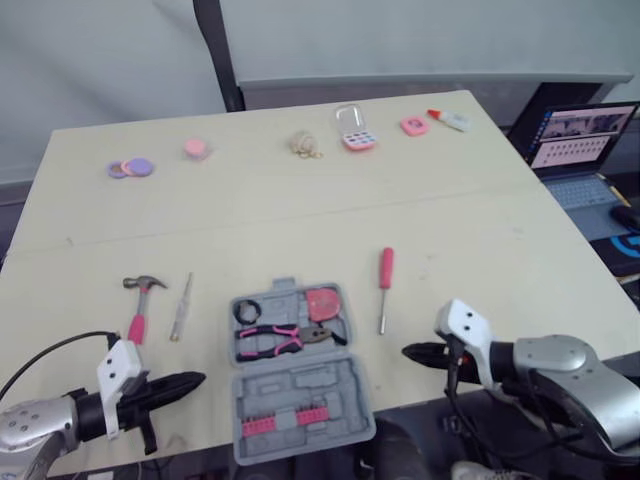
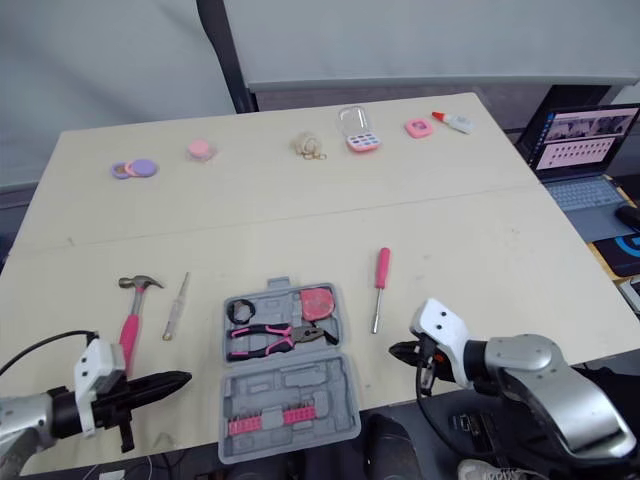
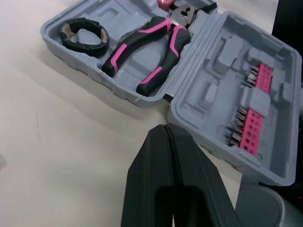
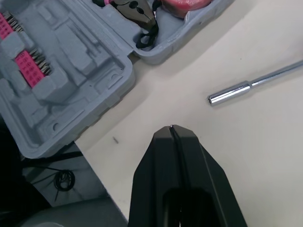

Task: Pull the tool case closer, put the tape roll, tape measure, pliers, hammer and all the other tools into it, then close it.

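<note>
The tool case [image 1: 298,385] lies open at the front of the worktop [image 1: 300,215], between the two arms; its lid half lies nearest the robot, with a corner jutting past the worktop's edge, and carries two pink strips of bits [image 3: 253,113]; the deeper half lies just behind it. In that deeper half sit the black tape roll [image 1: 247,311] at the left end, the pink tape measure [image 1: 322,303] at the right end, and the pliers [image 1: 276,340] with black and pink handles lying across the middle, their nose toward the tape measure.

Three tools lie outside the case on the bare worktop. The hammer [image 1: 141,301], pink-handled, lies well to the left; a thin screwdriver [image 1: 181,307] with a pale handle lies just beside it, between hammer and case; a pink-handled driver [image 1: 384,288] with a bright steel shaft lies to the right of the case, apart from it.

The left gripper [image 1: 195,381] hangs well above the front edge, left of the lid half, fingers [image 3: 156,156] pressed together and holding nothing; the right gripper [image 1: 410,352] sits right of the case, near the driver's steel tip, fingers [image 4: 163,156] likewise pressed together and empty.

Small pink trinkets [image 1: 355,128] line the worktop's far side; a laptop [image 1: 585,150] stands open off to the right.
</note>
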Robot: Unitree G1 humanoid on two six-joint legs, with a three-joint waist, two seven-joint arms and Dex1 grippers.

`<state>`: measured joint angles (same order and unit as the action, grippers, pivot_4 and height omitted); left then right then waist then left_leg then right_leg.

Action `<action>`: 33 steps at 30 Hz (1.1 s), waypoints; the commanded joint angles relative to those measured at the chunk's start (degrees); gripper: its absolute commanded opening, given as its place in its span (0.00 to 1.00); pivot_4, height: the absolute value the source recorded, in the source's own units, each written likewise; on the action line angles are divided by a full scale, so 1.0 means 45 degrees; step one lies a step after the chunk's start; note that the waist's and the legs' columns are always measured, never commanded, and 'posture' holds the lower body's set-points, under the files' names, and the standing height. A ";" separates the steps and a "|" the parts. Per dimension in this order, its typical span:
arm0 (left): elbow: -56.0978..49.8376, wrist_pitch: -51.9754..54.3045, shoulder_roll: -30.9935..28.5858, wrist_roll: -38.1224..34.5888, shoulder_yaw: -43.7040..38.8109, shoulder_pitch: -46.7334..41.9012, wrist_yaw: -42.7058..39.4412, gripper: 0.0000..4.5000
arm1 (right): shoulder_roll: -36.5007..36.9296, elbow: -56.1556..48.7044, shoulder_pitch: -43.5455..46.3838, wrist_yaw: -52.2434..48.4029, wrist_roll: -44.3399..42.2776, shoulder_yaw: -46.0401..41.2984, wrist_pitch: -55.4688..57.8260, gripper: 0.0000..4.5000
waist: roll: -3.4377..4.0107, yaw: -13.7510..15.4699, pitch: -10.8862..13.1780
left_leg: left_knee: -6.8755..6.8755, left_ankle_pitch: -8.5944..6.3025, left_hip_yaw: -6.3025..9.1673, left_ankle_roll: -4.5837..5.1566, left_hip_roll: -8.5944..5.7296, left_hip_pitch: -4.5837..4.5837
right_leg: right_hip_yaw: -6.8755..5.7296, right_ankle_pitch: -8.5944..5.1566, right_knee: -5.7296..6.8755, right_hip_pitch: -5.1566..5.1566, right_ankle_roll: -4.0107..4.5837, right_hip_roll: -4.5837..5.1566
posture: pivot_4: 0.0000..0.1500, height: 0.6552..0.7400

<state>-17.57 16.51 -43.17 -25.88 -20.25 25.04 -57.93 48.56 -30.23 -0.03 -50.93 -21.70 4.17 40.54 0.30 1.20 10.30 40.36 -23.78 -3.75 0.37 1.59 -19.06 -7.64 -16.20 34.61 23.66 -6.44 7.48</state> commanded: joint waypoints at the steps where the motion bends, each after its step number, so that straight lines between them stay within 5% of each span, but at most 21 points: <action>1: -0.0569 0.0661 -0.0400 0.0455 0.0476 -0.0265 0.0458 0.01 | -0.0079 0.0061 0.0341 0.0131 0.0504 0.0691 -0.0310 0.01 | 0.0000 0.0004 0.0000 | 0.0004 0.0001 0.0000 -0.0002 0.0002 -0.0001 | 0.0000 0.0000 0.0004 0.0001 0.0000 -0.0001 | 1.00 0.87; 10: -0.0674 0.2347 -0.0886 0.0537 0.1642 -0.1377 0.0738 0.01 | -0.0638 0.0976 0.1638 0.0119 0.0968 0.2158 -0.0022 0.01 | 0.0000 -0.0006 0.0001 | 0.0089 0.0002 0.0007 -0.0004 0.0006 -0.0012 | 0.0009 0.0000 0.0063 0.0002 0.0000 0.0004 | 1.00 0.87; 33: 0.1456 0.1444 0.0642 0.2191 0.4409 -0.3813 0.1561 0.01 | -0.2707 0.2607 0.3562 0.0602 0.2718 0.4197 0.0105 0.01 | 0.0005 0.0025 0.0002 | 0.0180 0.0002 0.0010 -0.0006 0.0003 -0.0030 | 0.0014 0.0012 0.0148 0.0006 0.0008 0.0021 | 1.00 0.87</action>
<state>-10.19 22.17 -40.90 -16.32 -1.51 8.27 -51.55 36.83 -17.64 15.57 -48.59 -9.92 22.59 41.37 0.32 1.31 10.31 41.16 -23.77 -3.70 0.34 1.59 -19.19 -7.57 -16.15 35.27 23.69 -6.41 7.58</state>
